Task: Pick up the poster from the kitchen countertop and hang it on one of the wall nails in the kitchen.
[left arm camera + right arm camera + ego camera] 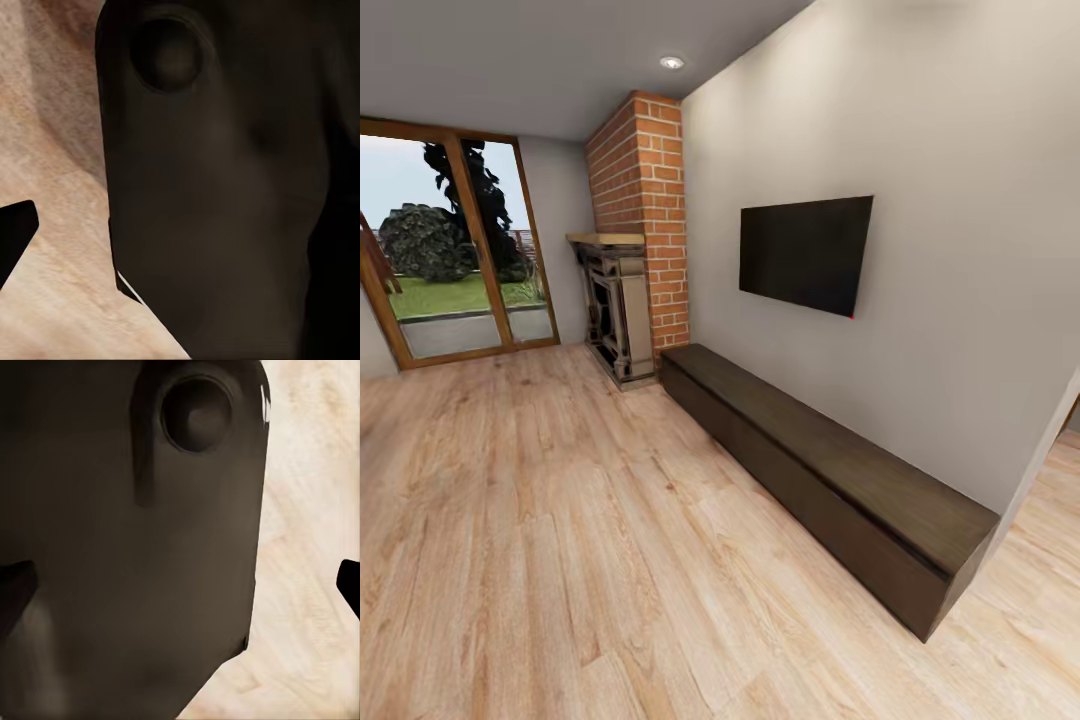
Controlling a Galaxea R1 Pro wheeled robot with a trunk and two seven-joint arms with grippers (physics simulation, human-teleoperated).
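Note:
The poster, the kitchen countertop and the wall nails are out of view; the head view looks into a living room. In the left wrist view one black fingertip [15, 232] of my left gripper [180, 232] stands at the frame's edge over pale wood floor [52, 150], and a dark rounded part of my own body [217, 187] covers the other side. My right gripper [180, 585] shows a black fingertip [349, 585] at one edge and a dim one at the other, wide apart, with nothing held.
A long dark wooden low bench [830, 470] runs along the right wall under a black wall-mounted TV [805, 252]. A brick chimney [650, 200] with a fireplace [615, 310] stands at the back, glass doors [455, 250] at back left. Wood floor [540, 540] spreads left.

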